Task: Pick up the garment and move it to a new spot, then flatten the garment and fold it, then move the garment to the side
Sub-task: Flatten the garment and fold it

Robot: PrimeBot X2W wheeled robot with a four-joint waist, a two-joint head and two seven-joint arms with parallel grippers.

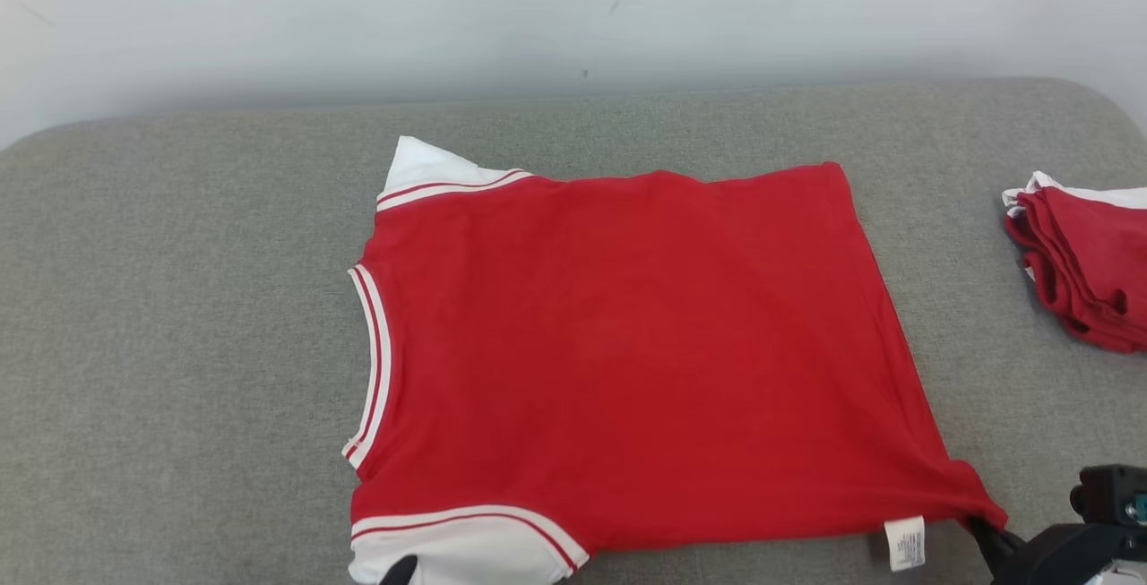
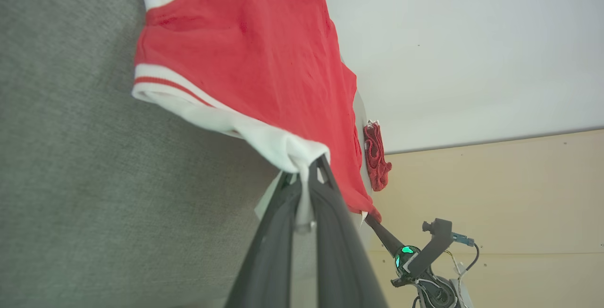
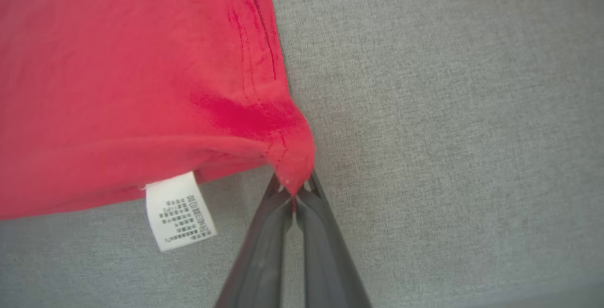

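The grey counter [image 1: 179,343] carries the red shirt [image 1: 627,361], spread flat across its middle with the white-trimmed collar toward the robot's left and the hem toward its right. A stack [image 1: 1084,262] of folded red clothes sits well apart from it at the counter's right edge. A white care label [image 3: 179,211] hangs from the near hem, its print too small to read. The left end effector [image 2: 306,166] is clenched on the near white sleeve [image 2: 226,124]. The right end effector [image 3: 293,194] is clenched on the near hem corner, just beside the label.
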